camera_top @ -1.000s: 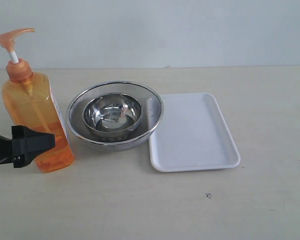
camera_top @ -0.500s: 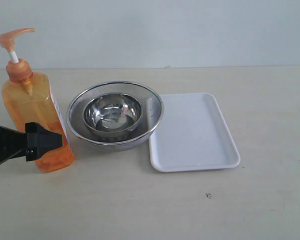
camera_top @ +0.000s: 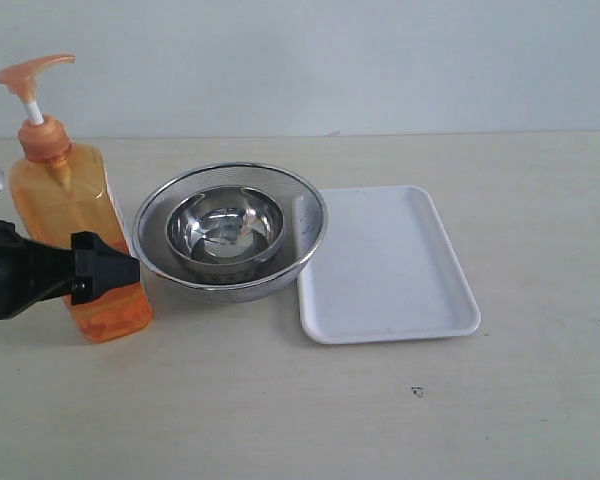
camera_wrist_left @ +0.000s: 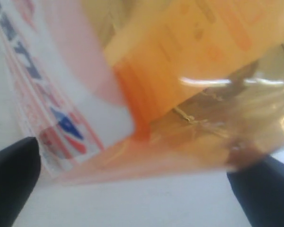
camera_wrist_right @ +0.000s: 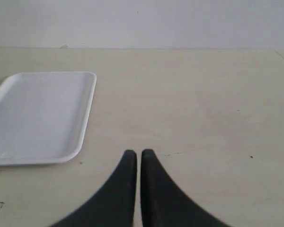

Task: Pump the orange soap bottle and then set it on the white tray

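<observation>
I have my left gripper (camera_top: 102, 268) open around the soap bottle's (camera_top: 65, 200) lower body, left of the strainer (camera_top: 302, 228), and my right gripper (camera_wrist_right: 137, 156) closed empty, right of the tray (camera_wrist_right: 38, 113).

The translucent orange soap bottle (camera_top: 65, 200), with a white-red label on one side, stands nearly upright at the left, its pump head raised on a white stem. The white tray (camera_top: 385, 262), round-cornered and low-rimmed, lies flat well to its right.
</observation>
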Robot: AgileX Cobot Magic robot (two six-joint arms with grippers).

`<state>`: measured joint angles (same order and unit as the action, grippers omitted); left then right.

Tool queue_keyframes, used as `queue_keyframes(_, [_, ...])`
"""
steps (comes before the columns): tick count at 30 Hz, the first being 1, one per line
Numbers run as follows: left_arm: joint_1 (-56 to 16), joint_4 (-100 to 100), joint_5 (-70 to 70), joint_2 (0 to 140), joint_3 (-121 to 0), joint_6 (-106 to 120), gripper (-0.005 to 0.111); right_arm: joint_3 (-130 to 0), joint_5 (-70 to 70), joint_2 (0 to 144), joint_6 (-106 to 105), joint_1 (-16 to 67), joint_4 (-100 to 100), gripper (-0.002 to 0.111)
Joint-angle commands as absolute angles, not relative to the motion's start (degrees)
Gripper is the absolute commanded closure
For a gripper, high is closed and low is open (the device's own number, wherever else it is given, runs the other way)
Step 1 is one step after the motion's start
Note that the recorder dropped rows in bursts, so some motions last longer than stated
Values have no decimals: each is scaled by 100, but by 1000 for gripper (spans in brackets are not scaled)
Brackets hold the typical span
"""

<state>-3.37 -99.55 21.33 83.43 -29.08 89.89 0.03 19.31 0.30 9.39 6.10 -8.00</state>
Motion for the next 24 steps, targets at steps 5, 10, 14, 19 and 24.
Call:
queue_keyframes(5, [-385, -9995, 1587, 8348, -2938, 8956, -2, 0, 1906, 0, 910, 582, -807, 108])
queue_keyframes(10, [-385, -9995, 1545, 8335, -2938, 9037, -2, 0, 1906, 0, 910, 582, -807, 108])
queue_keyframes(14, [-385, -9995, 1213, 8301, -2938, 9037, -2, 0, 1906, 0, 910, 582, -807, 108])
queue_keyframes(19, [-385, -9995, 826, 8301, -2938, 9037, -2, 0, 1906, 0, 910, 582, -807, 108])
queue_keyframes(24, [-385, -9995, 1691, 8301, -2877, 9035, -2, 0, 1906, 0, 910, 582, -807, 108])
